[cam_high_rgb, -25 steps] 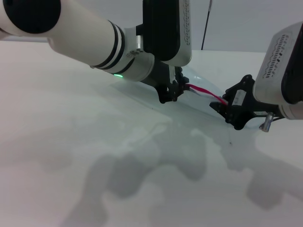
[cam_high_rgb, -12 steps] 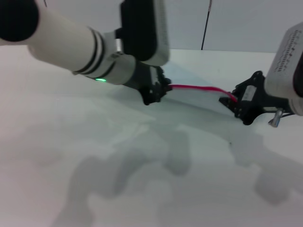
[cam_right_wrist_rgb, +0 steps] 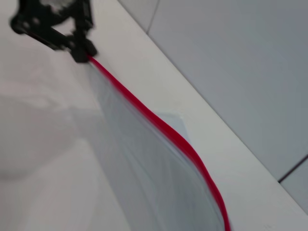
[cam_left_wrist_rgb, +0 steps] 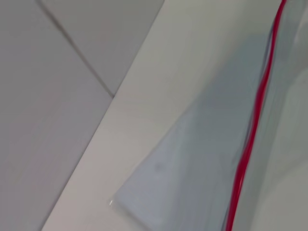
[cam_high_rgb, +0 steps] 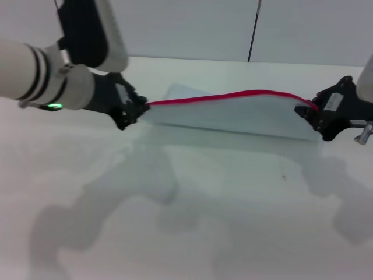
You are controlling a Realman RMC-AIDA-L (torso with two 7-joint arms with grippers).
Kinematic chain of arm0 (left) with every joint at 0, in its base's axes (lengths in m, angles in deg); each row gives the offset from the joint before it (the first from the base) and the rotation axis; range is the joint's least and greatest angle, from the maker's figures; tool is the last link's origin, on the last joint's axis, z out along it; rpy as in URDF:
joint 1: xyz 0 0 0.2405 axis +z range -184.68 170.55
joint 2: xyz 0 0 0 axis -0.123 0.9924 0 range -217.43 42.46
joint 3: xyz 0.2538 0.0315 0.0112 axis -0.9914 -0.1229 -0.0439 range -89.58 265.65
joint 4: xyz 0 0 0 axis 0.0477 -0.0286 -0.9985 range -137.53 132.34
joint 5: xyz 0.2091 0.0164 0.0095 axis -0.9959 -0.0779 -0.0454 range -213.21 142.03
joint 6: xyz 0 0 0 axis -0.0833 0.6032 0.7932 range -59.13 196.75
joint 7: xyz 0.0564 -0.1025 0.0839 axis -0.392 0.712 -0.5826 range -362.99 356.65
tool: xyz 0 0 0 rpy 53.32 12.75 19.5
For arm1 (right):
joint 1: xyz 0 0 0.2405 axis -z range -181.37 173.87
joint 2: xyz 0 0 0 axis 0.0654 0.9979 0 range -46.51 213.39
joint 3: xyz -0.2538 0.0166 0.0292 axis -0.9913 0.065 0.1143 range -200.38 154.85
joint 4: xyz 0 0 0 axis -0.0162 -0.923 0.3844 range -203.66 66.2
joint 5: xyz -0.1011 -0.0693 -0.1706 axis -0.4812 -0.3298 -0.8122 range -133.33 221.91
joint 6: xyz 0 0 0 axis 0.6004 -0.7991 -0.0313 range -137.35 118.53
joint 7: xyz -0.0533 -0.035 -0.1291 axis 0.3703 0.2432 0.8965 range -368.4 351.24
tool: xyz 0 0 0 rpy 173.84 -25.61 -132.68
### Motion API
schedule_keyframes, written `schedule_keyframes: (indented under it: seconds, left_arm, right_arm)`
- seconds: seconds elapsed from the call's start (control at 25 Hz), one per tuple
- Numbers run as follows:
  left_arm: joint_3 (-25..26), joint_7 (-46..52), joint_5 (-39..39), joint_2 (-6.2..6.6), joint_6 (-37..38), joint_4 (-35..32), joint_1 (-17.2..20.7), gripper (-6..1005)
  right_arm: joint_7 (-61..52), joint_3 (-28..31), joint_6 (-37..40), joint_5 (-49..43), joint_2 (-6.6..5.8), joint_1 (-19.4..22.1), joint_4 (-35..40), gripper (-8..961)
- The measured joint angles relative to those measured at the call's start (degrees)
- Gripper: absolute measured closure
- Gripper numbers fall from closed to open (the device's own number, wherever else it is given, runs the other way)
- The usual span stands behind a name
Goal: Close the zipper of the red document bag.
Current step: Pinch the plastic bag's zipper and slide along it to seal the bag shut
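Pale blue-grey translucent red document bag (cam_high_rgb: 233,116), bright red zipper (cam_high_rgb: 233,96), white table (cam_high_rgb: 175,221)

I see open table (cam_high_rgb: 192,221) all across the near side. Only the red document bag (cam_high_rgb: 233,116) bars the middle, raised between my left gripper (cam_high_rgb: 139,108) and right gripper (cam_high_rgb: 310,111); bare tabletop beyond it.

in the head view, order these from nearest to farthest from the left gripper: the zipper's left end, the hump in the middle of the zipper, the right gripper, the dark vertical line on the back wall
1. The zipper: its left end sits right at the left gripper, on the robot's left.
2. The zipper's hump, mid-table over the red document bag.
3. The dark vertical line on the back wall, behind the bag, right of centre.
4. The right gripper, at the zipper's far right end.
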Motion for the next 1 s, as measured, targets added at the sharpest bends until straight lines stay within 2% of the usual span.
schedule_keyframes:
  seconds: [0.24, 0.72, 0.96, 1.0]
  left_arm:
    - [4.05, -0.90, 0.02, 0.07, -1.26, -0.65, 1.33, 913]
    - [5.26, -0.80, 0.00, -0.14, -1.40, -0.80, 1.39, 902]
    - [5.63, -0.43, 0.06, -0.47, -0.66, -2.59, 1.32, 897]
    - [5.77, -0.39, 0.17, -0.54, -0.54, -3.02, 1.32, 896]
  right_arm:
    - [0.39, 1.37, 0.04, 0.06, 0.04, 0.37, -0.09, 905]
    - [0.57, 1.47, 0.04, -0.13, 0.04, 0.03, -0.99, 904]
    - [0.11, 2.77, -0.78, -0.54, 0.16, -0.09, -2.22, 887]
    - [0.06, 3.12, -0.83, -0.54, 0.17, -0.06, -2.23, 861]
